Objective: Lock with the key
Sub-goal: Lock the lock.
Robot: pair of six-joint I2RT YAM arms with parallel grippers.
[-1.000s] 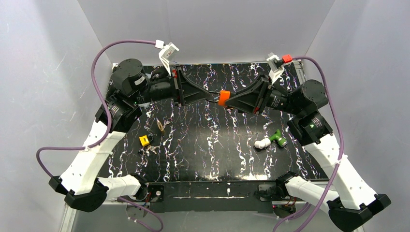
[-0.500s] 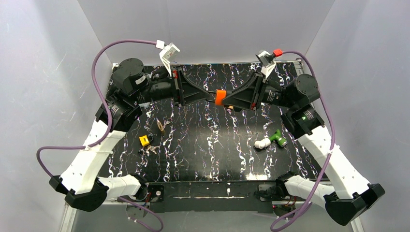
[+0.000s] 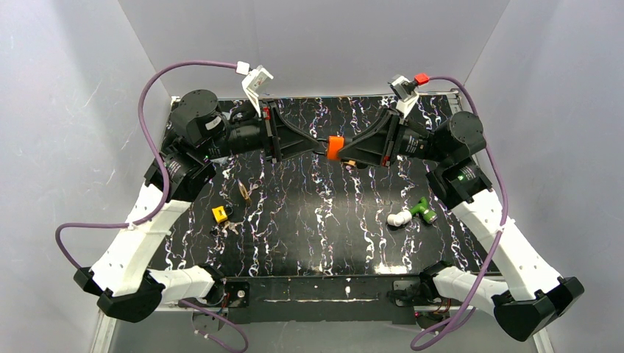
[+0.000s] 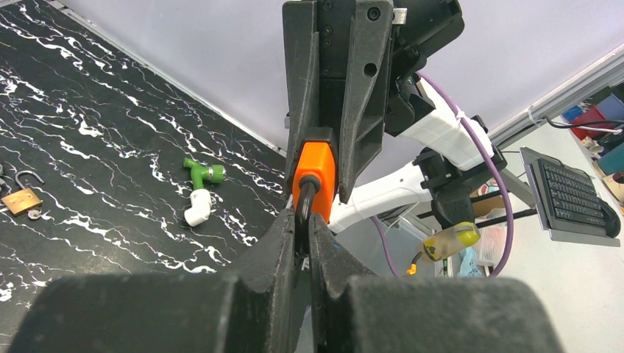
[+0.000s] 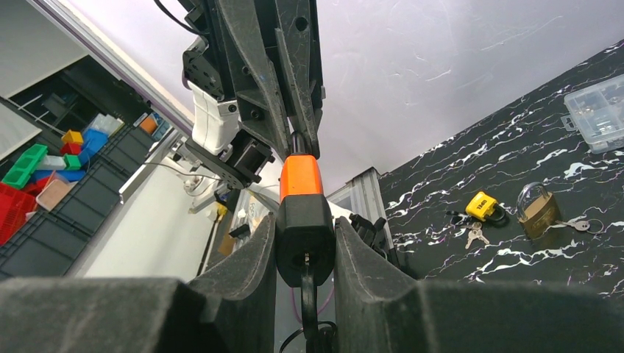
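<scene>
An orange and black padlock (image 3: 335, 147) hangs in the air over the far middle of the table, between both grippers. My left gripper (image 3: 322, 145) is shut on its black shackle (image 4: 304, 209); in the left wrist view the fingertips (image 4: 288, 228) pinch it just below the orange body (image 4: 315, 173). My right gripper (image 3: 346, 153) is shut on the lock's body (image 5: 303, 213). A black key (image 5: 307, 294) sticks in the keyhole at the body's near end, hanging between the right fingers. The left gripper (image 5: 298, 140) shows beyond the lock in the right wrist view.
A brass padlock (image 3: 244, 190), a yellow padlock (image 3: 219, 214) and loose keys (image 3: 234, 226) lie on the black marbled table at the left. A green and white pipe fitting (image 3: 412, 212) lies at the right. A clear plastic box (image 5: 597, 110) sits at the table's far left.
The right arm has swung its wrist a little left and towards the back, pushing the lock slightly left against the left gripper. The left arm has barely moved.
</scene>
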